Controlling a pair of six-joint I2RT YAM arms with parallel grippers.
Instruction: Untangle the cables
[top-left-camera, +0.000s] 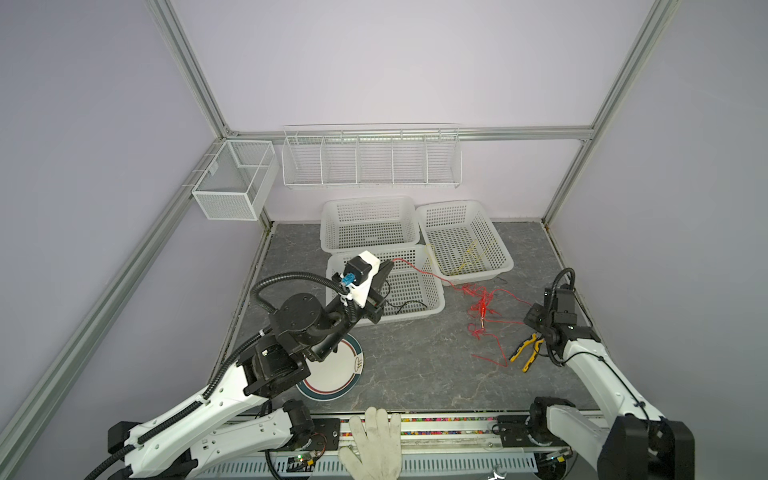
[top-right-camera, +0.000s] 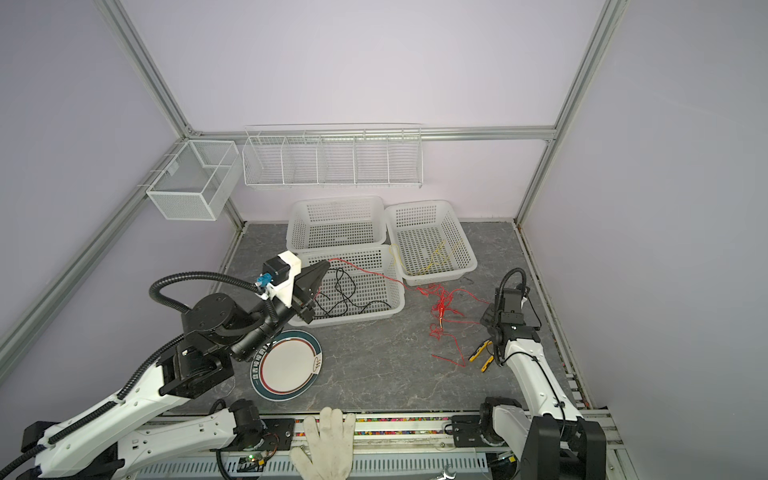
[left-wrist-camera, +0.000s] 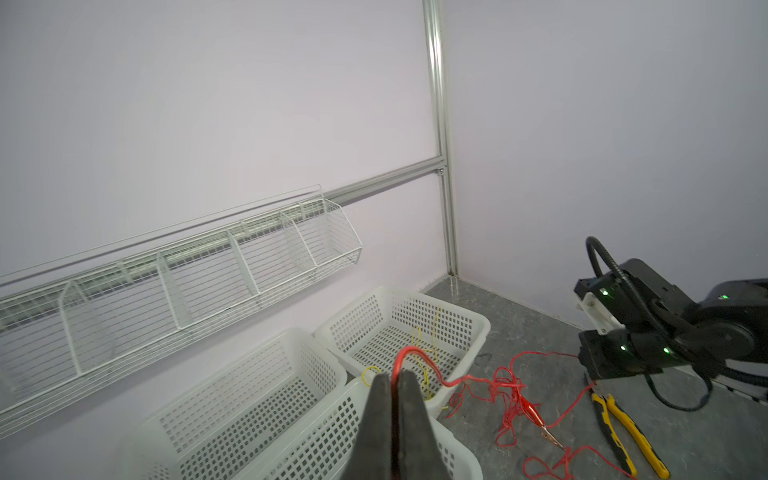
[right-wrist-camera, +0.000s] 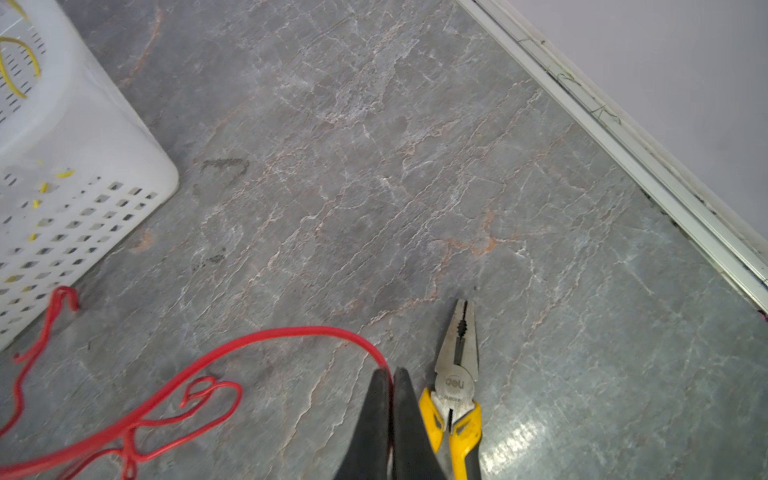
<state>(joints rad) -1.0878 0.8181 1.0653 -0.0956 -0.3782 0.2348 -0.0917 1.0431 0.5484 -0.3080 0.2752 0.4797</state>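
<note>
A thin red cable (top-left-camera: 482, 302) lies in a tangle on the grey table, right of the near white basket (top-left-camera: 437, 308). My left gripper (top-left-camera: 390, 262) hovers over that basket, shut on one end of the red cable (left-wrist-camera: 463, 379). From there the strand runs across the basket rim down to the tangle. Low by the table's right side, my right gripper (right-wrist-camera: 390, 371) is shut on another stretch of the red cable (right-wrist-camera: 291, 332). A black cable (top-right-camera: 345, 291) lies loose inside the near basket. A yellow cable (top-right-camera: 436, 257) lies in the back right basket (top-right-camera: 471, 262).
Yellow-handled pliers (right-wrist-camera: 457, 374) lie on the table right beside my right gripper. A plate (top-right-camera: 286, 365) sits under my left arm. A third white basket (top-left-camera: 328, 245), a wire rack (top-left-camera: 370, 158) and a mesh box (top-left-camera: 232, 178) stand at the back. A white glove (top-left-camera: 374, 440) rests on the front rail.
</note>
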